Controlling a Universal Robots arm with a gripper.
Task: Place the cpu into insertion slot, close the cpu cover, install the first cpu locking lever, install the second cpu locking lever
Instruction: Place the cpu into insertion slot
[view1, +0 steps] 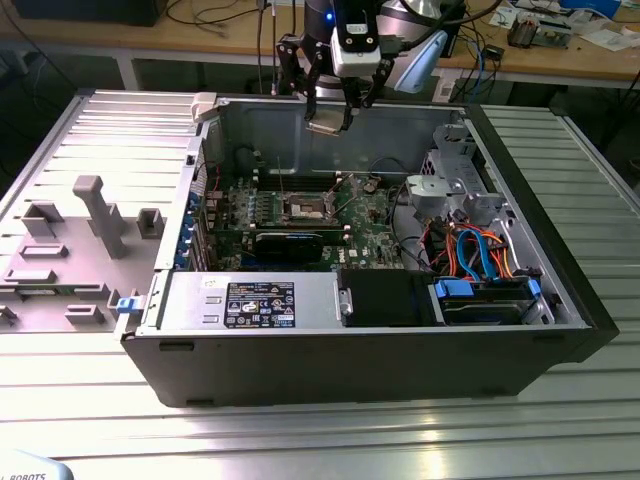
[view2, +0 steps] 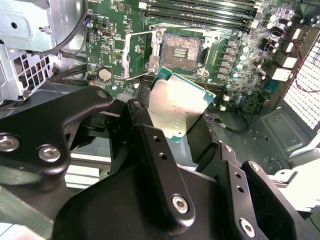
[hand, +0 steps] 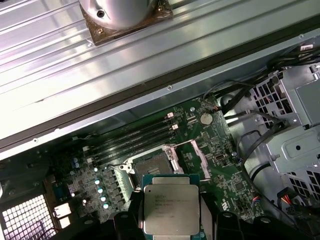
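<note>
Hanging high above the open black computer case (view1: 400, 370), the cpu (view2: 177, 107), a small flat square chip with a silvery-grey metal top and a green edge, is being held level between the black fingers (view2: 150, 145), which are being pressed narrowly against two opposite edges of it. In both wrist views its metal top is being shown to the cameras.

The insertion slot (hand: 152, 164), a square dark socket recess with a silvery rim on the green motherboard (view1: 375, 228), is being seen bare. It is lying below the chip and well apart from it. In the exterior view it is being seen beneath the fingers and slightly toward the exterior view's left.

The cpu cover (hand: 192, 155), a thin silvery metal frame with a large window, is being seen swung open just beside the slot, so the recess is being judged unobstructed. In the second wrist view the chip's edges are being seen turned somewhat against the socket's edges.

The case is being carried by the ribbed grey metal table (view1: 400, 440).
</note>
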